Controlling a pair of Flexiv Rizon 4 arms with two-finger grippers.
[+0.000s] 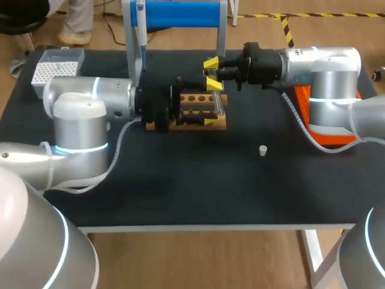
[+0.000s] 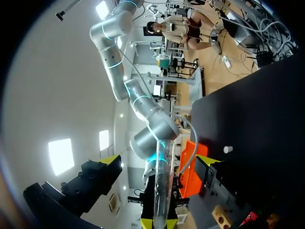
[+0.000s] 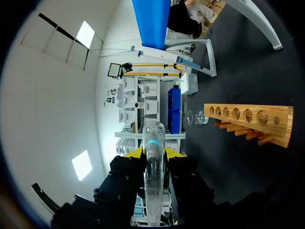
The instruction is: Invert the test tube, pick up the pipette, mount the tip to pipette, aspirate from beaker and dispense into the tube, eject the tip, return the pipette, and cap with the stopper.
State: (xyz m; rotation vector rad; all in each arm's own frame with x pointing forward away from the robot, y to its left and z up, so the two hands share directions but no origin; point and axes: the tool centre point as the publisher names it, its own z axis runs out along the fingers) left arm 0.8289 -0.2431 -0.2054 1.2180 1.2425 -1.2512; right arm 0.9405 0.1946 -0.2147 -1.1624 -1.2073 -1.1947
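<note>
My right gripper (image 1: 212,71) is shut on the clear test tube (image 1: 218,103), holding it over the wooden rack (image 1: 195,111). In the right wrist view the tube (image 3: 153,176) runs between my yellow fingertips (image 3: 164,152) and past them. My left gripper (image 1: 210,103) comes in from the left and stands open around the same tube. In its wrist view the tube (image 2: 162,186) lies between the wide-apart fingers (image 2: 112,161), touching neither. The pipette (image 1: 139,36) hangs on the blue stand (image 1: 177,15). The white stopper (image 1: 263,150) lies on the mat. A glass beaker (image 3: 198,117) stands beyond the rack (image 3: 248,119).
A white tip box (image 1: 57,66) sits at the back left corner. An orange tray (image 1: 325,123) lies under my right arm at the right. The stand's grey legs (image 1: 135,57) rise just behind the rack.
</note>
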